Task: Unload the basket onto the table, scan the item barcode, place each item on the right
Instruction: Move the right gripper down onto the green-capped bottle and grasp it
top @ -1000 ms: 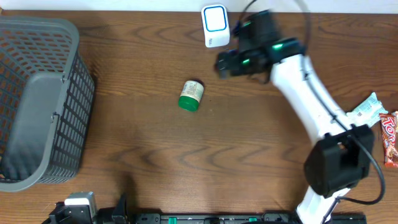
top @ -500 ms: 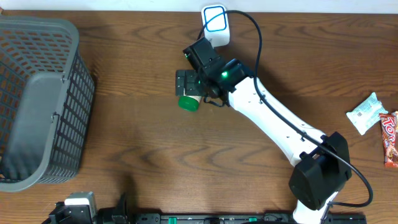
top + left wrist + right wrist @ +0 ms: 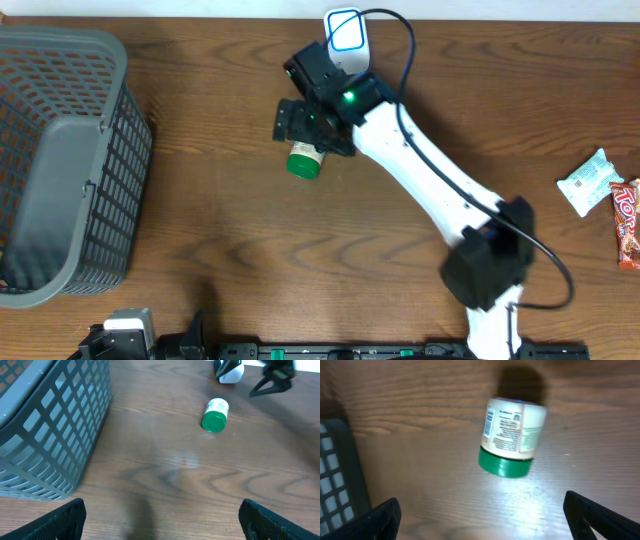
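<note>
Seen from overhead, the right arm stretches from its base at the near edge diagonally across the wooden table to the far middle. The right gripper hangs over the bottle, fingers spread wide and gripping nothing. The bottle lies on its side, with its green cap showing on the near side of the fingers. Just beyond them, at the far edge, stands the white scanner. Well to the left of the fingers sits the grey basket, with bare wood between. Far behind the wrist, by the right edge, lie a pale packet and a red candy bar.

In the left wrist view, the left gripper is held high, its fingers far apart with only bare wood between them. The basket wall stands close on their left. The bottle lies well ahead and a little right, cap toward the fingers.

In the right wrist view, slightly blurred, the bottle lies ahead of the parted fingertips, between them and touching neither. The barcode runs down the label's left side.
</note>
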